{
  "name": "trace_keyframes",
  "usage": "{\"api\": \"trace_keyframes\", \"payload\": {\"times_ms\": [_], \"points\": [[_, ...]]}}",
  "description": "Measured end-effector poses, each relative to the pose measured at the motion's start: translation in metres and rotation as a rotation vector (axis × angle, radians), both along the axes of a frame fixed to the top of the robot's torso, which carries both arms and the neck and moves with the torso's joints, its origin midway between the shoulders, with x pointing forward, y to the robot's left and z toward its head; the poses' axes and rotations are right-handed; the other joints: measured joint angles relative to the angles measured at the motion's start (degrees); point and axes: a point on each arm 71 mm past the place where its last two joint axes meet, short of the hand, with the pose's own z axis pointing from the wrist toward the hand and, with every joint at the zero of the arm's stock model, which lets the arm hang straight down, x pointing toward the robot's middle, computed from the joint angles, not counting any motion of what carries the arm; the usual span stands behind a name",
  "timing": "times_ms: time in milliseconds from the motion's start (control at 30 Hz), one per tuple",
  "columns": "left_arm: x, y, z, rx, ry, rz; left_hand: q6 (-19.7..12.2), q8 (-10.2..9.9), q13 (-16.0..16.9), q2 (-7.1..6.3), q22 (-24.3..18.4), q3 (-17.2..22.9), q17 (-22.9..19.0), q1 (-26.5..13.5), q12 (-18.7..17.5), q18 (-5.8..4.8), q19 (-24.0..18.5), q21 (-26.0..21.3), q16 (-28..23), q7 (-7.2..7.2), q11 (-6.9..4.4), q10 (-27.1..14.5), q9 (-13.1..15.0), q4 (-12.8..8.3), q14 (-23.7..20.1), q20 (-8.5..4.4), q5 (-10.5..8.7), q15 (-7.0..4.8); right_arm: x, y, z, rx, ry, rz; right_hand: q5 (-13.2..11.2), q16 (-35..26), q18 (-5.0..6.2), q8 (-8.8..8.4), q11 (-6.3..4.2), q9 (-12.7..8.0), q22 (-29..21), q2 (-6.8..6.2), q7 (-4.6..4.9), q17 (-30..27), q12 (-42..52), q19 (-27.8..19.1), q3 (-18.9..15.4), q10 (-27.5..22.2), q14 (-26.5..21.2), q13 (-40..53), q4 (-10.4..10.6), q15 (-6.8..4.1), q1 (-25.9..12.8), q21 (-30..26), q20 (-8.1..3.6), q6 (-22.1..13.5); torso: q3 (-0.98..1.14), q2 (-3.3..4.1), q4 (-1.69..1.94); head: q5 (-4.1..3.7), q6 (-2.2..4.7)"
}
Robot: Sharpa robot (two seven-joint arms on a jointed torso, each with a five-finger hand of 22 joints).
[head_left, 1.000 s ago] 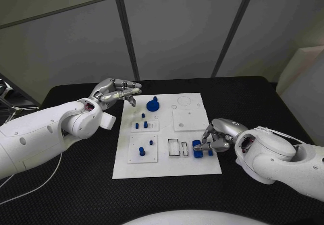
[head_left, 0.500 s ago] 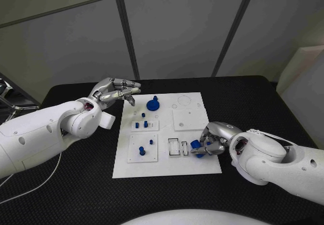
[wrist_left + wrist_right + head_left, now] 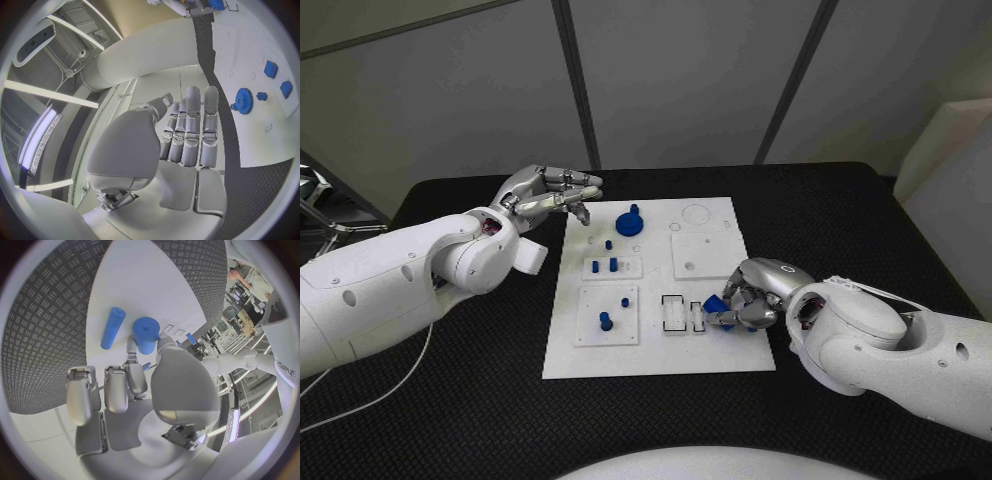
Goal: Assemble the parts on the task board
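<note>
The white task board lies in the middle of the black table. My right hand hovers over its right edge and pinches a short blue cylinder between thumb and a finger; the cylinder's blue peeks out at the fingertips. A blue rod lies flat on the board beside it. My left hand hangs off the board's far left corner, fingers stretched out and holding nothing. A blue gear stands near that corner.
Several small blue pegs stand in the board's left sockets, with one more peg nearer the front. Two slotted white frames sit left of my right hand. A white square plate lies behind it.
My right hand has slid a little left and inward over the board's edge, closing on the blue cylinder. The left hand has stayed put.
</note>
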Motion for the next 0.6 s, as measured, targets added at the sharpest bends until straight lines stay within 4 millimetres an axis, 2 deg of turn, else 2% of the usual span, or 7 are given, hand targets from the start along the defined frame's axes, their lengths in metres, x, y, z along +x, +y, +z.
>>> {"api": "trace_keyframes", "payload": {"times_ms": [200, 567, 600], "points": [[0.0, 0.001, -0.001, 0.001, 0.002, 0.002, 0.0, 0.0, 0.0, 0.0, 0.0, 0.0, 0.0, 0.0, 0.0, 0.0, 0.0, 0.0, 0.0, 0.0, 0.0, 0.0, 0.0, 0.0, 0.0, 0.0, 0.0, 0.0, -0.008, 0.001, 0.004, 0.048, -0.02, -0.007, 1.1, 0.0, 0.01, 0.25, 0.0, 0.0, 0.0, 0.37, -0.01, 0.0, 0.0, 0.2, 0.0, 0.0, 0.0, 0.0, 0.0, 0.0, 0.4, 0.0, -0.22, 0.0, 0.03, -0.03, -0.13, 0.2, 0.06], [-0.001, 0.001, -0.002, 0.001, 0.004, 0.0, 0.0, 0.0, 0.0, 0.0, 0.0, 0.0, 0.0, 0.0, 0.0, 0.0, 0.0, 0.0, 0.0, 0.0, 0.0, 0.0, 0.0, 0.0, 0.0, 0.0, 0.0, 0.0, -0.015, 0.021, 0.017, 0.187, -0.078, 0.015, 1.8, 0.0, 0.01, 0.25, 0.01, 0.0, 0.0, 0.47, -0.01, 0.0, 0.0, 0.2, -0.6, 0.0, 0.0, -0.1, 0.6, 0.0, 0.4, 0.0, -0.22, 0.0, -0.06, -0.04, -0.02, 0.09, 0.14], [-0.001, 0.001, -0.002, 0.0, 0.004, 0.0, 0.0, 0.0, 0.0, 0.0, 0.0, 0.0, 0.0, 0.0, 0.0, 0.0, 0.0, 0.0, 0.0, 0.0, 0.0, 0.0, 0.0, 0.0, 0.0, 0.0, 0.0, 0.0, -0.015, 0.024, 0.017, 0.193, -0.077, 0.018, 1.8, 0.0, 0.01, 0.25, 0.01, 0.0, 0.0, 0.77, -0.01, 0.0, 0.0, 0.2, -0.8, 0.0, 0.0, -0.2, 0.7, 0.0, 0.1, 0.0, -0.22, 0.0, -0.07, -0.04, -0.01, 0.13, 0.15]]}}
